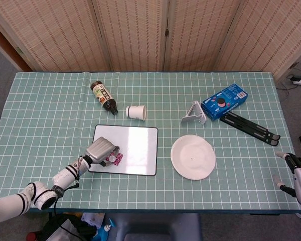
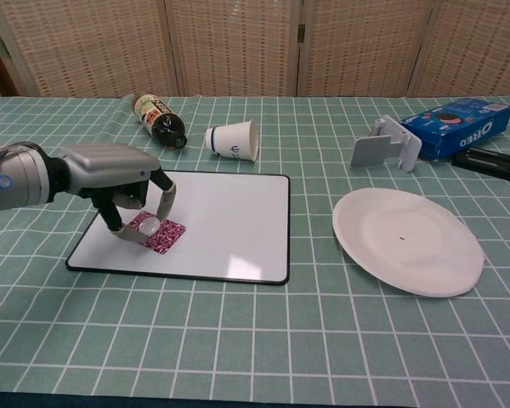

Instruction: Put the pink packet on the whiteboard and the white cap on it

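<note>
The whiteboard (image 1: 135,145) (image 2: 229,225) lies left of the table's centre. The pink packet (image 1: 117,159) (image 2: 164,237) lies flat on its near-left part. My left hand (image 1: 101,149) (image 2: 110,172) hovers over that corner and pinches the small white cap (image 1: 111,158) (image 2: 150,224) between thumb and finger. The cap is at the packet's middle, touching it or just above it. My right hand (image 1: 298,175) hangs at the table's near-right edge with fingers apart and nothing in them; only the head view shows it.
Behind the board lie a dark sauce bottle (image 2: 157,119) and a tipped paper cup (image 2: 234,138). A white plate (image 2: 406,240) sits to the right. Further back right are a grey stand (image 2: 384,144), a blue Oreo box (image 2: 459,125) and a black folding stand (image 1: 251,125).
</note>
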`<state>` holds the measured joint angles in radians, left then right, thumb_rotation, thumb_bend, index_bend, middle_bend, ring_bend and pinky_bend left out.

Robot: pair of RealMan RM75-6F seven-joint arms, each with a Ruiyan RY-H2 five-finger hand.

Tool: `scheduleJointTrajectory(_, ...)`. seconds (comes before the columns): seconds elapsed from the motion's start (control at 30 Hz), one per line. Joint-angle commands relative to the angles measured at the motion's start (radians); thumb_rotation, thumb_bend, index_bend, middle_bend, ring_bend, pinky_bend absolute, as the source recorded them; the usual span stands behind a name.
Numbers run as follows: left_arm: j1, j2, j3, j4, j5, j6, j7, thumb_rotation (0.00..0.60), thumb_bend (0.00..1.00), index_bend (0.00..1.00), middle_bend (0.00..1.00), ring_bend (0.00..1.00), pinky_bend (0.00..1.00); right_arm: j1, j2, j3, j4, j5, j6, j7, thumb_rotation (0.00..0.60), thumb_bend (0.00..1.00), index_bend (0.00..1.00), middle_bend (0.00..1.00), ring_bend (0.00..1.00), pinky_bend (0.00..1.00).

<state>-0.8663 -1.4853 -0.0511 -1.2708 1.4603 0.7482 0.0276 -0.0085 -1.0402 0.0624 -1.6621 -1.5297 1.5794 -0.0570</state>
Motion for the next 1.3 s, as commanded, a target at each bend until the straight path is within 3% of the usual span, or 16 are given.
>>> scheduleJointTrajectory(0.03, -0.014, -0.011, -0.013, 0.005, -0.022, -0.019, 0.008, 0.600, 0.24, 0.49, 1.00, 1.00, 1.00, 0.000, 0.001, 0.000, 0.001, 0.002, -0.001, 0.001, 0.600, 0.19, 0.27, 0.34, 0.39, 0.41)
scheduleJointTrajectory(0.33, -0.038, -0.028, -0.029, 0.013, -0.089, -0.066, 0.058, 0.600, 0.24, 0.47, 1.00, 1.00, 1.00, -0.004, 0.000, 0.000, 0.008, 0.007, 0.001, 0.007, 0.600, 0.19, 0.27, 0.34, 0.39, 0.41)
scheduleJointTrajectory(0.63, -0.023, 0.012, -0.034, -0.041, -0.175, -0.067, 0.126, 0.600, 0.24, 0.22, 0.99, 1.00, 1.00, -0.006, 0.001, 0.001, 0.010, 0.007, 0.005, 0.011, 0.600, 0.19, 0.27, 0.34, 0.39, 0.42)
scheduleJointTrajectory(0.8, 0.052, 0.070, -0.070, -0.132, -0.294, 0.052, 0.158, 0.600, 0.24, 0.15, 0.92, 0.96, 1.00, -0.004, 0.004, 0.002, 0.010, 0.008, 0.000, 0.014, 0.600, 0.19, 0.27, 0.34, 0.39, 0.43)
scheduleJointTrajectory(0.9, 0.091, 0.113, -0.078, -0.187, -0.365, 0.106, 0.191, 0.600, 0.24, 0.17, 0.78, 0.80, 0.97, 0.001, 0.008, 0.003, 0.009, 0.009, -0.010, 0.024, 0.600, 0.19, 0.27, 0.34, 0.39, 0.43)
scheduleJointTrajectory(1.03, 0.160, 0.164, -0.082, -0.253, -0.431, 0.210, 0.216, 0.600, 0.24, 0.23, 0.64, 0.61, 0.78, 0.013, 0.019, 0.006, 0.007, 0.008, -0.028, 0.059, 0.600, 0.19, 0.27, 0.34, 0.39, 0.43)
scheduleJointTrajectory(1.17, 0.232, 0.197, -0.069, -0.286, -0.429, 0.325, 0.226, 0.600, 0.24, 0.24, 0.52, 0.48, 0.62, 0.023, 0.021, 0.007, 0.012, 0.010, -0.044, 0.064, 0.600, 0.19, 0.27, 0.34, 0.39, 0.42)
scheduleJointTrajectory(1.3, 0.305, 0.221, -0.048, -0.307, -0.408, 0.430, 0.233, 0.600, 0.24, 0.23, 0.42, 0.39, 0.52, 0.033, 0.023, 0.006, 0.016, 0.016, -0.067, 0.079, 0.600, 0.20, 0.27, 0.34, 0.39, 0.43)
